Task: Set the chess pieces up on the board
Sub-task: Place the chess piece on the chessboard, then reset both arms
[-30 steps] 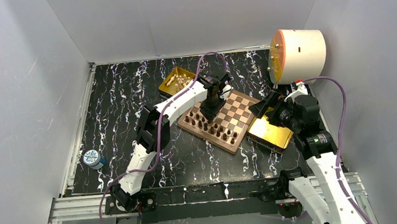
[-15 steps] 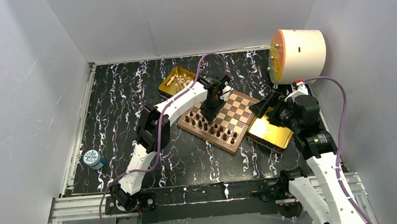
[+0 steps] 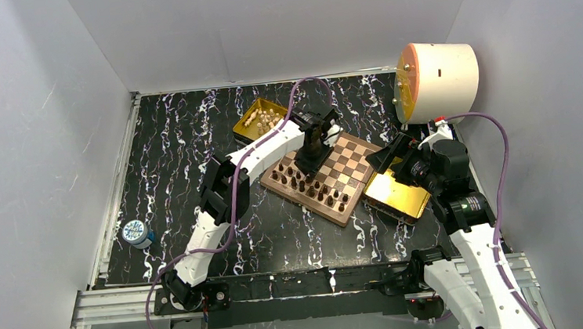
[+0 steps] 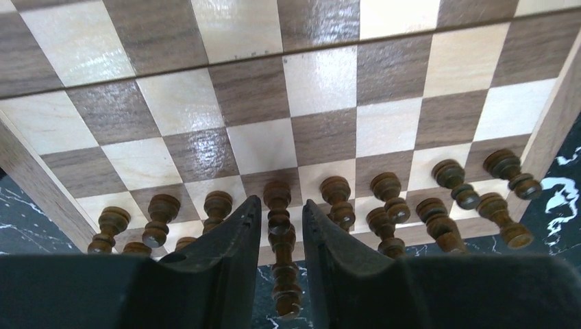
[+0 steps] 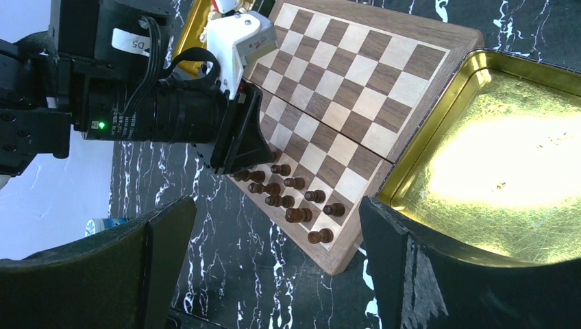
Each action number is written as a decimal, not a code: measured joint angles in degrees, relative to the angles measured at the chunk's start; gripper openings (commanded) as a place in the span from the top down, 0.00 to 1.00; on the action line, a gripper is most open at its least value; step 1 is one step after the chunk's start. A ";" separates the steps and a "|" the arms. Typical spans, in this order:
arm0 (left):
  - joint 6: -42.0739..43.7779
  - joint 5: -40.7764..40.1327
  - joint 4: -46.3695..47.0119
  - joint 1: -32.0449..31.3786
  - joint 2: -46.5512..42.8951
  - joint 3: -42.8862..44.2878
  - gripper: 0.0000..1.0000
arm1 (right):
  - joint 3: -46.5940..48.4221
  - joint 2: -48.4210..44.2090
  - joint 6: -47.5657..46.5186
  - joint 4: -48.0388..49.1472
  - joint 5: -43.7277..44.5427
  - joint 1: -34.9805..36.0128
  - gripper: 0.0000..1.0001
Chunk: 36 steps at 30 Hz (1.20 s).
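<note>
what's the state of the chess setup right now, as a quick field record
board: angled, far half bare
dark pieces: two rows along the board's near-left edge
cream pieces: heaped in the far gold tray, none on the board
left tool: low over the dark rows, narrowly parted around one dark piece; grip unclear
right tool: wide open, holding nothing, near the right gold tray
</note>
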 measured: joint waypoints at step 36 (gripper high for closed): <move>-18.95 -12.22 38.71 4.85 -72.54 -58.25 0.07 | 10.67 11.04 -7.61 -4.00 -8.90 0.00 0.01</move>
